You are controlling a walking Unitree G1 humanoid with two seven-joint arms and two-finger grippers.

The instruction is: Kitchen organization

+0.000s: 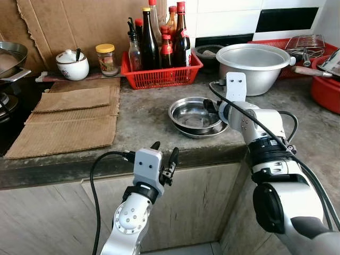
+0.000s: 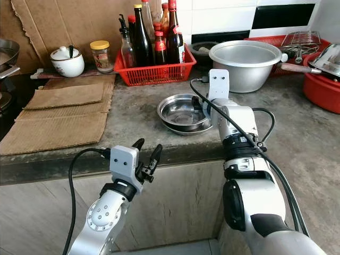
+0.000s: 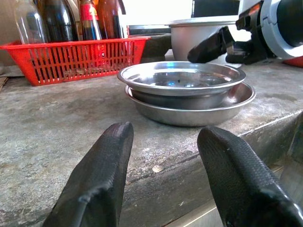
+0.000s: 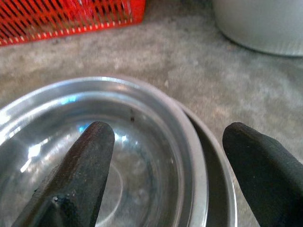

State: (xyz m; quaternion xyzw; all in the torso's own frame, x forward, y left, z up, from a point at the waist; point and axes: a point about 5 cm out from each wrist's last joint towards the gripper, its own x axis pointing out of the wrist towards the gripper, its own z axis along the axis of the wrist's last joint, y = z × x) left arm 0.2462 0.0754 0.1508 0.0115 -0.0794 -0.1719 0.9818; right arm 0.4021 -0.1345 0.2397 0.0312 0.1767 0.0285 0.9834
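With your right tool [image 4: 165, 156] spread wide astride the near rim of the stacked steel bowls [image 1: 195, 114] at the frame's centre, your left tool [image 1: 164, 154], also apart, waits in front of the worktop [image 1: 143, 119] edge.

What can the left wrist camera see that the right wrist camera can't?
The left wrist view looks across the counter edge from the side: it takes in the bottles standing in the red basket, the right gripper reaching over the bowls, and the left gripper with its fingers open.

The right wrist view looks down into the top bowl, showing its shiny inside, with one open finger over the bowl and the other outside the rims.

Both show the two stacked steel bowls, the red basket and the big silver pot.
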